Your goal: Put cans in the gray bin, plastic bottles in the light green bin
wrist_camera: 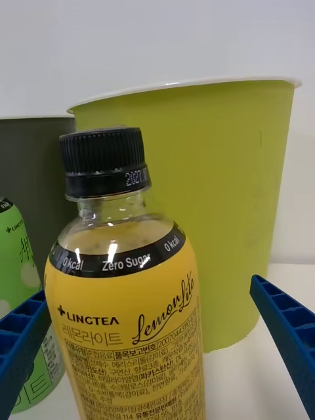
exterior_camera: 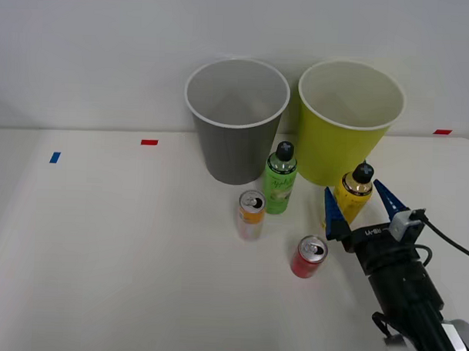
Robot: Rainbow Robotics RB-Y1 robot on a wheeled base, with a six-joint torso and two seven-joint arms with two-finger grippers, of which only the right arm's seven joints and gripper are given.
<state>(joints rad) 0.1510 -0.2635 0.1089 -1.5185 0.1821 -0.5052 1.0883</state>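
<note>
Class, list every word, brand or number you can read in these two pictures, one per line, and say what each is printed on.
"LINGTEA": yellow bottle label.
"Lemon Lite", in script: same label.
"Zero Sugar": black band round its shoulder.
"0 kcal": same band, twice.
"2027": ring under its black cap; the digits after it are unreadable.
"레몬라이트": Korean line under the brand; the fine print below: too small to quote.
Green bottle lettering: partly cut off, but "LINGTEA" and some Korean can be made out.
Cans: nothing legible.

yellow bottle (wrist_camera: 125, 328) — "LINGTEA", "LemonLite", "Zero Sugar"

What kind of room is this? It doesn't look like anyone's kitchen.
Probably a robot test lab, not a home. A plain white table against a bare wall carries small red and blue tape markers, and drinks stand before two sorting bins: the gray bin and the light green bin.
</note>
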